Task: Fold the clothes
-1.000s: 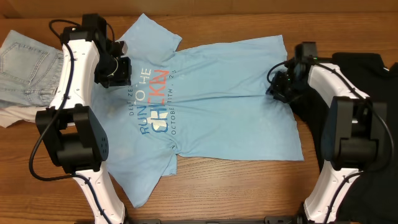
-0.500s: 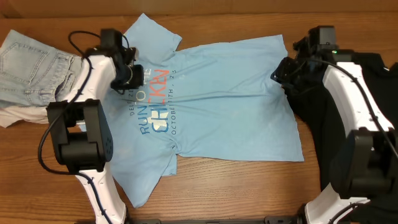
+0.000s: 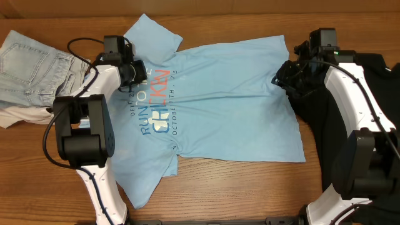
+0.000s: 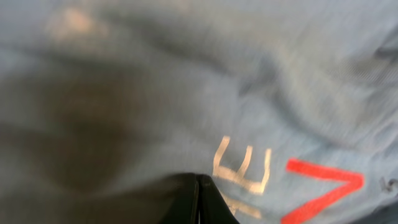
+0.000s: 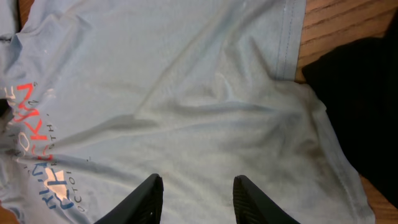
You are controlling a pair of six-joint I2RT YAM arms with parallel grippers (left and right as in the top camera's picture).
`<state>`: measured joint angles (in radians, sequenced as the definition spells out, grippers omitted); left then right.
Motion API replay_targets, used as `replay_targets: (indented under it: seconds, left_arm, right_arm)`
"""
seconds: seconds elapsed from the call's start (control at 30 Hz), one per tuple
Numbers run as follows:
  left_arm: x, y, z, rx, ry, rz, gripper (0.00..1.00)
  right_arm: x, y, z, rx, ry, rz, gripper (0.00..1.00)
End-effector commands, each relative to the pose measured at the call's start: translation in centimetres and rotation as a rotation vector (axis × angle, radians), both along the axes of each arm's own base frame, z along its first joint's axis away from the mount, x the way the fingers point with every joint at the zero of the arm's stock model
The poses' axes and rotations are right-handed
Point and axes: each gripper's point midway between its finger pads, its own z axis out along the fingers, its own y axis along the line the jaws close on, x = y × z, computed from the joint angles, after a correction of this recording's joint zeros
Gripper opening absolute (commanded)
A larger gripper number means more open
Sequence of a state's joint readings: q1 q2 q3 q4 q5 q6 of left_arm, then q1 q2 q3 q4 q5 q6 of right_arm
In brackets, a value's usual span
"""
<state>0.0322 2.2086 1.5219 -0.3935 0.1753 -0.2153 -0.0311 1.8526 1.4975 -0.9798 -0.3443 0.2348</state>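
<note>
The sky-blue T-shirt point(image 3: 219, 106), printed "RUN TO THE CHICKEN", lies spread flat across the table, collar to the left and hem to the right. My left gripper point(image 3: 134, 74) is over its collar end beside the print. In the left wrist view its fingers point(image 4: 199, 190) are pressed together right above the cloth, with no fabric seen between them. My right gripper point(image 3: 284, 78) is over the hem end. In the right wrist view it point(image 5: 198, 194) is open above the wrinkled shirt point(image 5: 186, 93).
A black T-shirt point(image 3: 369, 87) lies at the right under the right arm; it also shows in the right wrist view point(image 5: 360, 106). A pale denim piece point(image 3: 31, 69) and an off-white piece point(image 3: 15, 117) lie at the far left. Bare wood point(image 3: 237, 194) shows along the front.
My left gripper has moved right, from the shirt's left edge onto the print near the collar. My right arm lifted well up and slightly right a second ago, then held still.
</note>
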Motion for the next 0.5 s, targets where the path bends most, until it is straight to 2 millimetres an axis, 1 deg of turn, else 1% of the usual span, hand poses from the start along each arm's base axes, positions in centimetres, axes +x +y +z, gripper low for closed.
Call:
replay_targets:
  seconds: [0.0,0.1,0.2,0.27,0.33,0.4,0.43,0.47]
  left_arm:
    - [-0.6,-1.0,-4.7,-0.069,0.071,0.052,0.04]
    - [2.1,-1.0,-2.5,-0.120,-0.022,0.083,0.04]
    - [5.4,-1.5,1.2,-0.157,-0.132,0.061,0.04]
    - [7.0,-1.7,3.9,-0.167,-0.185,0.048,0.04]
    - [8.1,-1.8,6.5,-0.162,-0.213,0.030,0.04]
    - [8.7,-2.0,8.8,-0.151,-0.231,-0.012,0.04]
    - [8.9,-1.7,11.5,-0.120,-0.237,-0.056,0.07]
    - [8.8,-1.5,12.7,-0.102,-0.236,-0.077,0.08]
  right_arm:
    - [0.0,0.1,0.0,0.007,-0.004,0.008,0.40]
    - [0.1,0.1,0.0,0.006,-0.008,0.009,0.41]
    - [0.0,0.1,-0.1,0.005,-0.004,0.008,0.43]
    - [0.0,0.1,-0.1,0.003,-0.001,0.008,0.44]
    - [-0.2,0.1,-0.1,0.004,0.005,0.008,0.45]
    - [-0.4,0.1,-0.2,0.004,0.014,0.008,0.46]
    - [-0.7,0.2,-0.3,0.004,0.028,0.011,0.47]
    - [-1.0,0.3,-0.4,0.004,0.038,0.013,0.47]
